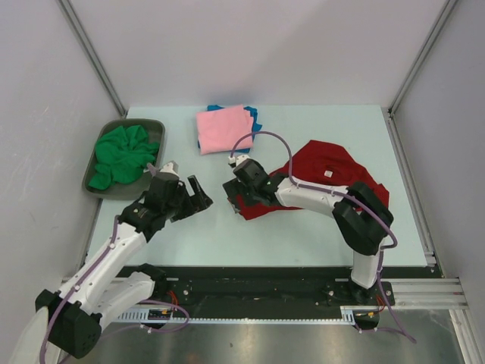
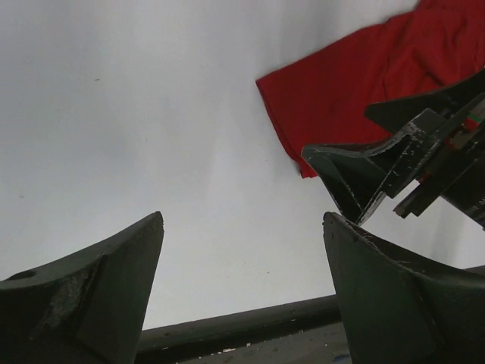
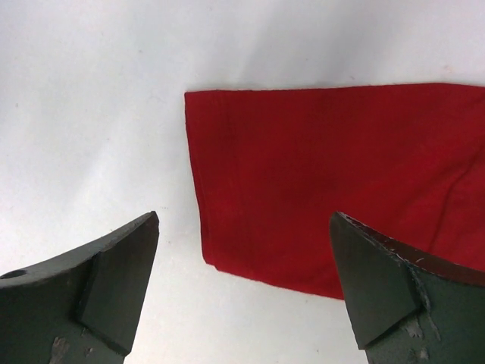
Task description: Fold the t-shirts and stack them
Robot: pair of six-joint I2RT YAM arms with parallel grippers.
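**Both grippers open over the table, dark red shirt's sleeve between them**

The dark red t-shirt lies rumpled on the right half of the table, its small white tag facing up. One flat, straight-edged part of it reaches toward the table's middle.

The right gripper hangs over that flat part. Its jaws are spread wide and hold nothing. In the right wrist view, the red cloth lies flat on the surface between and beyond the two fingers.

The left gripper sits just left of it, near the table's middle. It is also wide open and empty, over bare table. Its wrist view shows the red cloth's corner ahead, with the right gripper close by.

At the middle of the far edge, a folded pink t-shirt rests on a blue t-shirt; only the blue one's edges show. In the far left corner, a green t-shirt lies bunched in a grey tray.
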